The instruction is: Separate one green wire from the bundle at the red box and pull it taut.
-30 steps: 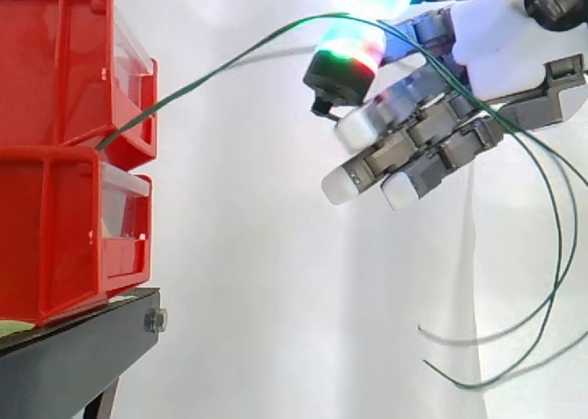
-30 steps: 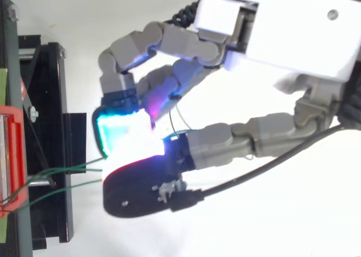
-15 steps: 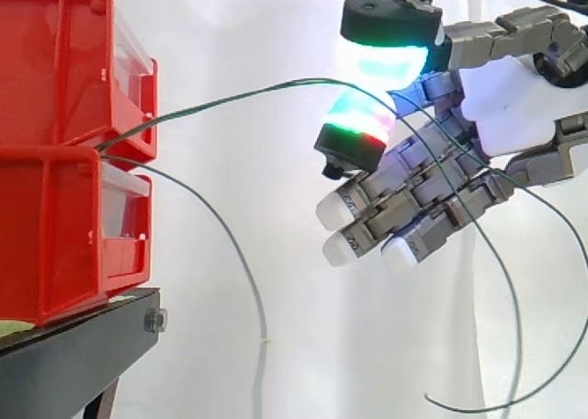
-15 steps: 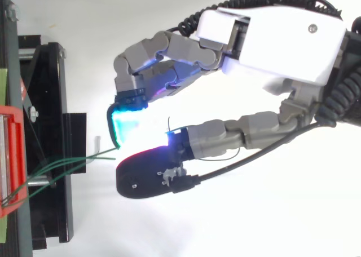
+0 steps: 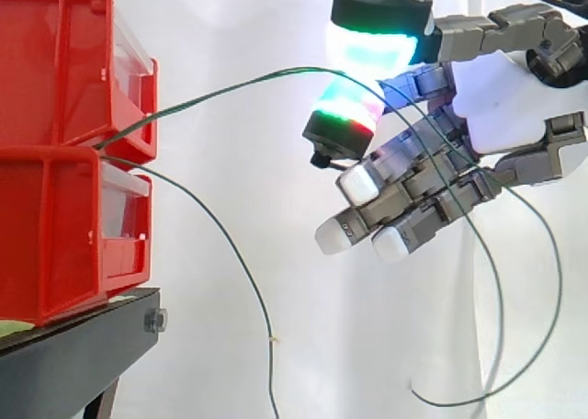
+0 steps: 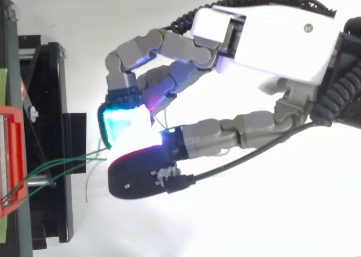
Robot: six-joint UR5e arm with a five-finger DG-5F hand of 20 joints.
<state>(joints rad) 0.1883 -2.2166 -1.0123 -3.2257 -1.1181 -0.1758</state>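
**Side view.** The stacked red bins (image 5: 55,116) stand at 9 o'clock on the black stand (image 5: 73,355). The hand (image 5: 501,107) is at 2 o'clock. Two green wires leave the seam between the bins close together and rise toward 2 o'clock in a shallow arc. They run to the two glowing pads (image 5: 377,42), which appear closed on at least one of them in a pinch, while the other fingers are curled below and hold nothing. Their free tails are draped over the hand and loop down toward 5 o'clock. A third green wire (image 5: 239,265) leaves the same seam and droops toward 6 o'clock, apart from the hand, but the separation is not yet done. The arc in the pinched wire shows that slack is left.

**Top view.** The red bin (image 6: 14,155) lies at 9 o'clock and the hand (image 6: 271,37) enters from 3 o'clock. The green strands (image 6: 56,165) run close together from the bin toward the pads, and which strand is pinched cannot be told here.

**Procedure.** The pinch is to be kept firm and the hand drawn away toward 3 o'clock, in line with the wire's exit from the seam. The pull is to be slow and stopped once the arc is straight. A jerk could slip the wire through the pads or shift the bins. The drooping wire should be kept clear of the curled fingers.
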